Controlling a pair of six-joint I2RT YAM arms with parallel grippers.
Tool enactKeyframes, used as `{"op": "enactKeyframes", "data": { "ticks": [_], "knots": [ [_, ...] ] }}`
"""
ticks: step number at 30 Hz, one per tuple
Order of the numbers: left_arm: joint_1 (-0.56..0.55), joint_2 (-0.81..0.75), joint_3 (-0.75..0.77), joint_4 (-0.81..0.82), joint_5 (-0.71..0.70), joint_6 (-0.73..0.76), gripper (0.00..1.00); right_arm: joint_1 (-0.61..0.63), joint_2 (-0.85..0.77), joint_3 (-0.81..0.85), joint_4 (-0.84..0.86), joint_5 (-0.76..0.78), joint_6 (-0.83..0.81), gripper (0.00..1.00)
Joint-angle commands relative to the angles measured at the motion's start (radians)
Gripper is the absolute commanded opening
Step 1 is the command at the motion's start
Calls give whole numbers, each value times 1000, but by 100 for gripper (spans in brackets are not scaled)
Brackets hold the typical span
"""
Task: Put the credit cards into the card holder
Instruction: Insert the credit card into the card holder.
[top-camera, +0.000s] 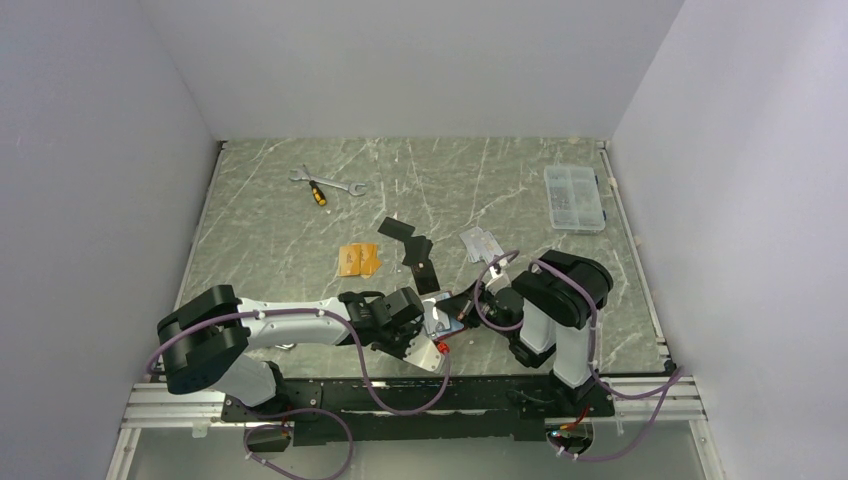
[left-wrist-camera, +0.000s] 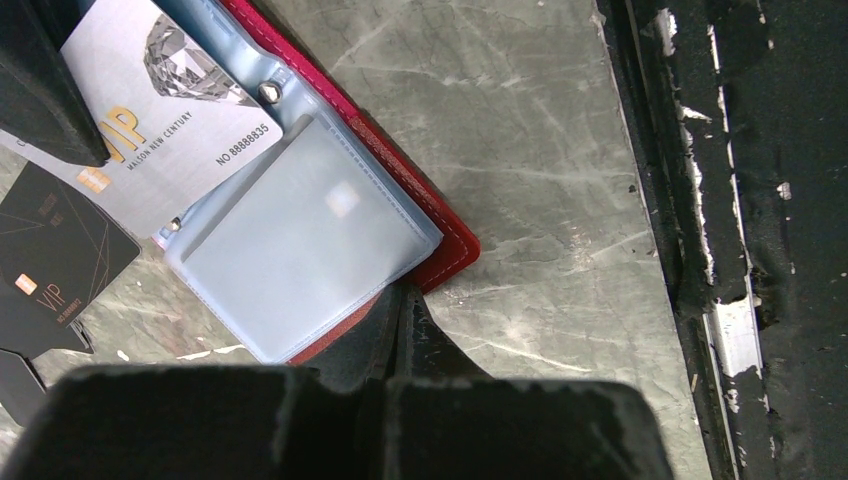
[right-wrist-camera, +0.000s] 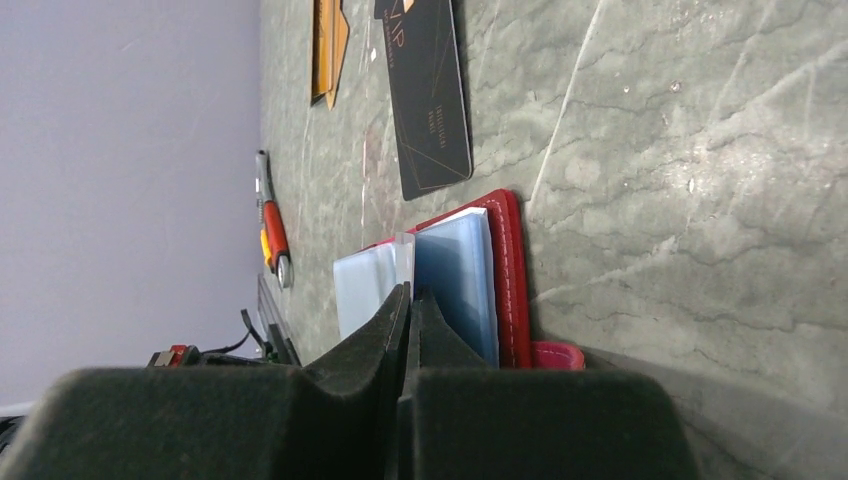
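The card holder (top-camera: 441, 322) is a dark-red wallet lying open near the table's front edge, with its clear sleeves (left-wrist-camera: 300, 240) fanned out. My left gripper (left-wrist-camera: 405, 302) is shut on the red cover's edge (left-wrist-camera: 455, 245). My right gripper (right-wrist-camera: 410, 296) is shut on a silver-grey VIP card (left-wrist-camera: 170, 120), whose lower part lies in among the sleeves. In the top view the two grippers (top-camera: 425, 335) (top-camera: 463, 303) meet over the wallet. Black cards (top-camera: 418, 250), orange cards (top-camera: 358, 260) and silver cards (top-camera: 480, 243) lie behind it.
A black card (left-wrist-camera: 50, 260) lies just beside the wallet, also showing in the right wrist view (right-wrist-camera: 430, 110). A wrench (top-camera: 337, 184) and a screwdriver (top-camera: 316, 194) lie at the back left. A clear compartment box (top-camera: 574, 198) stands at the back right. The black base rail (left-wrist-camera: 700, 200) runs close by.
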Motion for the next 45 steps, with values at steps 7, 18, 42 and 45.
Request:
{"op": "enactKeyframes", "data": {
  "ticks": [7,18,42,45],
  "knots": [
    [-6,3,22,-7,-6,-12,0,16,33,-31,208,-14,24,0],
    [-6,-4,24,-16,-3,-13,0,19,-8,-34,208,-8,46,0],
    [-5,-19,14,-18,-8,-16,0,20,-64,1,122,-31,24,0],
    [-6,-21,14,-22,-7,-15,0,20,-79,-8,116,-11,-10,0]
  ]
}}
